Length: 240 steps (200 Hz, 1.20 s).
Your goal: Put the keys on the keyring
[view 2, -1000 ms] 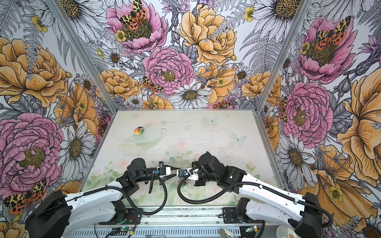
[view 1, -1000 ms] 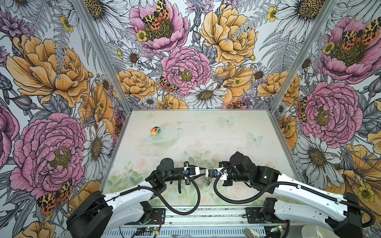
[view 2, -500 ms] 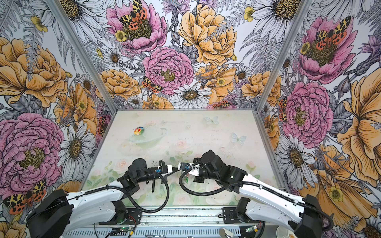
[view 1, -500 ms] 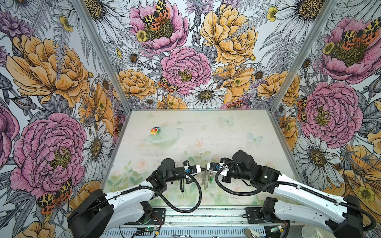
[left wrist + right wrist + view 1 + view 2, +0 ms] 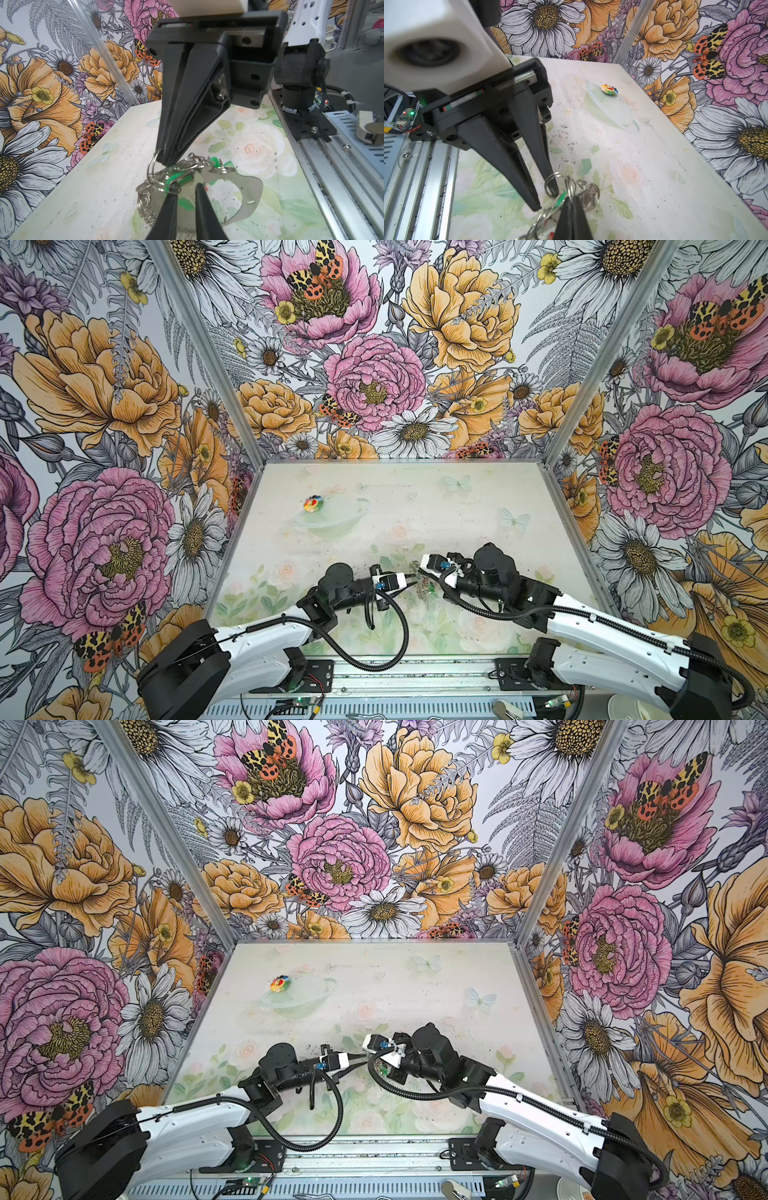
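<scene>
Two grippers nose to nose over a tangle of loops at the front of the table (image 5: 457, 522).
I'd hold the right gripper (image 5: 166, 161) dead steady and pry just one loop. The left gripper (image 5: 546, 201) has its jaws a crack apart, one finger (image 5: 542, 158) poking a loop, gripping nothing I can see. The right's clenched on the keyring (image 5: 249, 187), keys (image 5: 215, 162) bunched against it. The toy (image 5: 313, 503) sits way back.

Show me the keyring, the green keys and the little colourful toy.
keyring (image 5: 252, 188): left wrist view, on its flat grey band.
keys (image 5: 185, 202): left wrist view, on a green plastic head.
toy (image 5: 313, 503): in a top view, on its middle.
</scene>
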Each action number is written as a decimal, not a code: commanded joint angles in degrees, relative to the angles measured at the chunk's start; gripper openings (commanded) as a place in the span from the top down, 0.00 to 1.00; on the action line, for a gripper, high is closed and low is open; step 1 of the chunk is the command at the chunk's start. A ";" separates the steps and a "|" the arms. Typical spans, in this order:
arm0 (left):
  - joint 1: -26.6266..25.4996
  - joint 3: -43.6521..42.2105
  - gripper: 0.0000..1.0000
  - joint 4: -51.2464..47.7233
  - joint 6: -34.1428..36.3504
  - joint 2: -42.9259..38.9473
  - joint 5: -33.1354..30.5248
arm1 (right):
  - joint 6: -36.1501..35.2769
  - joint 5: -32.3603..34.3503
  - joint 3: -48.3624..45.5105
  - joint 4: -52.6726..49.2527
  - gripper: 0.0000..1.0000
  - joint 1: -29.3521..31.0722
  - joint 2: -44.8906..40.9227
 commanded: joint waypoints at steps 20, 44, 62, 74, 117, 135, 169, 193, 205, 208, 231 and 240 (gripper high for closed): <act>1.64 -2.12 0.75 3.57 -3.78 -2.82 -2.66 | -0.03 -3.51 -0.37 5.95 1.00 -0.33 -0.44; 2.53 -2.63 0.72 3.68 -4.89 -4.66 -2.69 | -0.62 -4.19 -0.58 5.69 1.00 -0.68 -0.53; 2.57 -2.65 0.71 3.48 -5.35 -5.68 -3.12 | -1.26 -5.46 -0.62 5.57 1.00 -0.87 -0.42; 2.54 -2.64 0.69 3.63 -5.69 -6.18 -3.37 | -1.67 -6.13 -0.71 5.57 1.00 -0.80 -0.27; 2.53 -1.97 0.72 3.57 -6.49 -5.21 -1.27 | -1.67 -7.79 -1.05 7.34 1.00 -0.77 0.39; 2.49 -1.78 0.74 3.57 -6.52 -4.47 0.31 | -1.42 -7.59 -1.30 8.04 1.00 -0.75 0.48; 2.45 -1.19 0.77 4.09 -6.93 -3.10 0.76 | -1.07 -8.15 -1.98 8.77 1.00 -0.74 0.39; 2.40 -0.83 0.80 4.36 -6.99 -2.69 1.07 | -1.20 -9.19 -2.18 9.02 1.00 -0.74 0.50; 2.40 -0.77 0.81 4.33 -6.96 -2.61 1.02 | -1.17 -9.34 -2.27 9.00 1.00 -0.75 0.56; 2.40 -0.73 0.82 4.30 -6.97 -2.61 1.05 | -1.24 -9.33 -2.23 9.06 1.00 -0.77 0.59; 2.41 -0.57 0.86 4.21 -6.97 -2.42 1.29 | -1.35 -9.90 -2.66 9.78 1.00 -0.77 0.79; 2.41 -0.52 0.90 3.95 -7.02 -2.51 1.37 | -1.36 -9.92 -2.66 9.87 1.00 -0.74 1.00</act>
